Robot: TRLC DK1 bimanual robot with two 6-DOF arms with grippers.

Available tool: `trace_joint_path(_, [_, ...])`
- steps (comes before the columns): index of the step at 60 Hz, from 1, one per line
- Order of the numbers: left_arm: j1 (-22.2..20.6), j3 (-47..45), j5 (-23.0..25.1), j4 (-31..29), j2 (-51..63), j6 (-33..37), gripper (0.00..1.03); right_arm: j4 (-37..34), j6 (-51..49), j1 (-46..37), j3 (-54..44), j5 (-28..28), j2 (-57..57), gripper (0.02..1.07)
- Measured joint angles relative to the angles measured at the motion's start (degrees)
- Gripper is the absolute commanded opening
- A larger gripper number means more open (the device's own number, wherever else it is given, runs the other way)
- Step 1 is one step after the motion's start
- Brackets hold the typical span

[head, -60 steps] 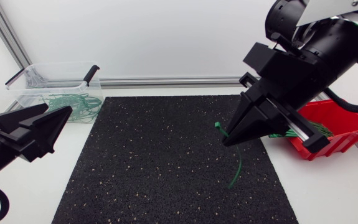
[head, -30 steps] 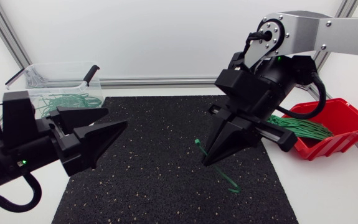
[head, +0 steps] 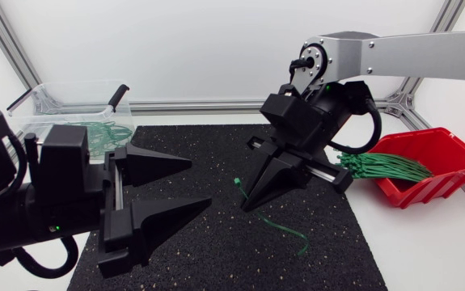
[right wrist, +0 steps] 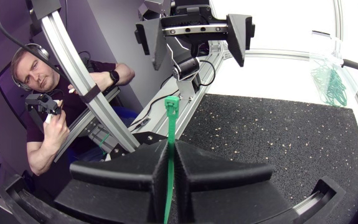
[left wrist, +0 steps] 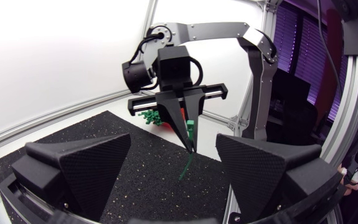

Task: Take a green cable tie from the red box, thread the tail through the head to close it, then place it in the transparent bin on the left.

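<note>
Head view: right gripper [head: 247,204] clamped on tie [head: 285,229] just below head, over mat [head: 200,145]; tail droops toward mat. Left gripper [head: 198,184] wide apart, facing it. Tie light, springy, slick; left should probably pinch tail near tip.

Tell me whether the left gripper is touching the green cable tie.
Apart. The head view shows bare mat between the open left gripper and the cable tie pinched in the right gripper.

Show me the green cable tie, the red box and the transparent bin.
green cable tie [right wrist: 170,127]: right wrist view, on the strap just below its head.
red box [head: 438,184]: head view, on the front outer wall.
transparent bin [head: 74,101]: head view, on the back wall.
</note>
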Motion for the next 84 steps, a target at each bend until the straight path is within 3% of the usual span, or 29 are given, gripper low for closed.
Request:
trace_joint_path(12, [-0.1, -0.2, 1.3, 3.1, 2.3, 3.9, 0.98, 0.0, -1.9, 1.7, 0.0, -0.5, 0.5, 0.08])
trace_joint_path(27, [1.6, -1.7, 9.1, 6.8, 6.4, 10.5, 0.96, 0.0, -3.8, 2.5, 0.0, -0.5, 0.4, 0.08])
trace_joint_path(42, [6.0, -1.7, 18.3, 7.1, 11.8, 15.3, 0.96, 0.0, -6.8, 4.0, -0.1, 1.1, 0.4, 0.08])
trace_joint_path(56, [5.9, -1.1, 20.0, 7.2, 13.5, 20.1, 0.97, 0.0, -8.4, 4.9, -0.1, 1.6, 0.4, 0.08])
trace_joint_path(84, [1.4, -0.4, 22.9, 10.6, 14.8, 20.9, 0.97, 0.0, -10.9, 5.0, -1.5, 2.6, 1.0, 0.08])
